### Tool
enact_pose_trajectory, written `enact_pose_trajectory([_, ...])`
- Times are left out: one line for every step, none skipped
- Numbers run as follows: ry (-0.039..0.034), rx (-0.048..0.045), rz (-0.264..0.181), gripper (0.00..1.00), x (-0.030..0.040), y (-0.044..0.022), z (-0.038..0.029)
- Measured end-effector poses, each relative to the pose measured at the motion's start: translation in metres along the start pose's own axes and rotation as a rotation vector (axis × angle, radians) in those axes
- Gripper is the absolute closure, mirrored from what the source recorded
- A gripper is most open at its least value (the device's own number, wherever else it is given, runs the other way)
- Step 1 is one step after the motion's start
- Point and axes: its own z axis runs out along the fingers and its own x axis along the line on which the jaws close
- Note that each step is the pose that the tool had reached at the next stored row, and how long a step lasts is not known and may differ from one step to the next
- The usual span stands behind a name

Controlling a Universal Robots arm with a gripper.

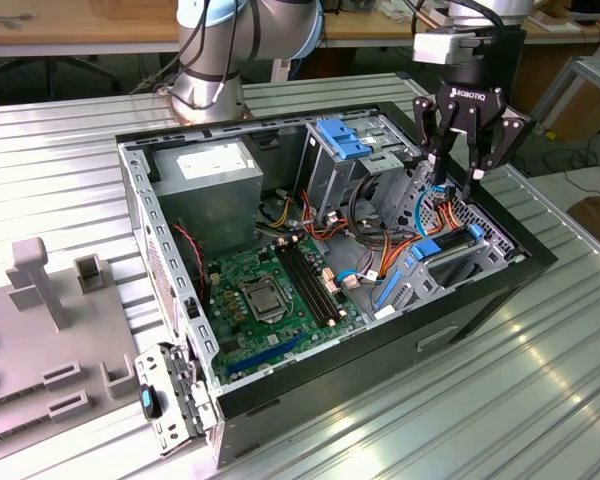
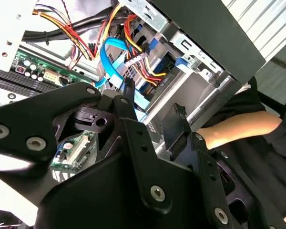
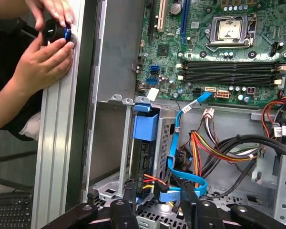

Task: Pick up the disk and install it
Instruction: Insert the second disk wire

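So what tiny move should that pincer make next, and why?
Probably ease straight down, slowly. The pincer hangs open and empty above the disk, which stands on edge in its bay. A blue cable runs right beside the disk, so drifting sideways might snag it.

The arm (image 1: 242,35) is built of silver-grey rounded joints with light blue rings and a black cable alongside. Its gripper (image 1: 465,165) is black, made of angular linked fingers (image 2: 133,124) fastened with silver screws, white lettering on the body, beneath a pale grey wrist block (image 1: 448,45).
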Motion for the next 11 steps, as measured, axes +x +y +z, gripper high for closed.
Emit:
enact_pose_trajectory([0.0003, -0.0001, 0.000, 0.50, 0.0000, 0.0000, 0.0000])
enact_pose_trajectory([0.0032, -0.0052, -0.002, 0.50, -0.0013, -0.0003, -0.0005])
enact_pose_trajectory([0.0031, -0.0224, -0.006, 0.50, -0.0023, -0.0004, -0.0008])
enact_pose_trajectory([0.0019, -0.0471, -0.008, 0.50, -0.0028, -0.0004, -0.0011])
enact_pose_trajectory([0.0013, -0.0582, -0.008, 0.50, -0.0036, -0.0011, -0.0010])
enact_pose_trajectory([0.0024, -0.0624, -0.005, 0.50, -0.0048, -0.0034, -0.0012])
enact_pose_trajectory([0.0037, -0.0642, -0.002, 0.50, -0.0061, -0.0056, -0.0017])
enact_pose_trajectory([0.0040, -0.0670, 0.005, 0.50, -0.0063, -0.0073, -0.0018])
enact_pose_trajectory([0.0038, -0.0697, 0.011, 0.50, -0.0065, -0.0082, -0.0018])
enact_pose_trajectory([0.0048, -0.0744, 0.021, 0.50, -0.0067, -0.0106, -0.0019])
enact_pose_trajectory([0.0062, -0.0765, 0.026, 0.50, -0.0071, -0.0117, -0.0022])
